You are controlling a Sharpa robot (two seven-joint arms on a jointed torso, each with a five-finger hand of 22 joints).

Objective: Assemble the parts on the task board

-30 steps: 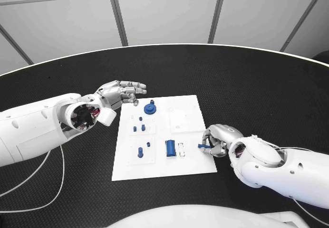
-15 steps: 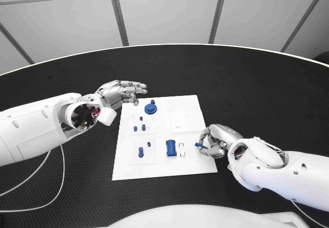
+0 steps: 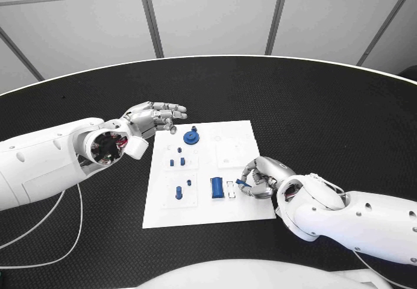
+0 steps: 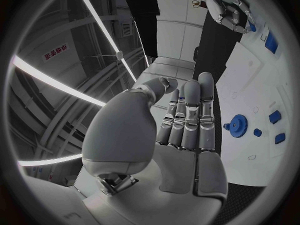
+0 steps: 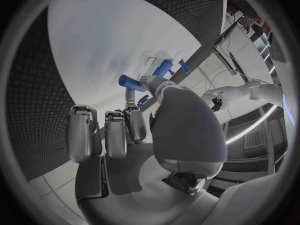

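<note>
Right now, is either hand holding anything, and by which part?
The right hand pinches a small blue plastic part in its fingertips, by one end as far as shows. The left hand holds nothing.

The left hand hung raised, fingers loosely curled, holding nothing. The right hand was raised too, its fingers pinching a small blue part.

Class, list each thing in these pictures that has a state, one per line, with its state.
Left hand: open, holding nothing, beside the task board's far corner.
Right hand: pinching a small blue part over the task board.
Blue gear: seated on the board.
Blue block: lying on the board.
</note>
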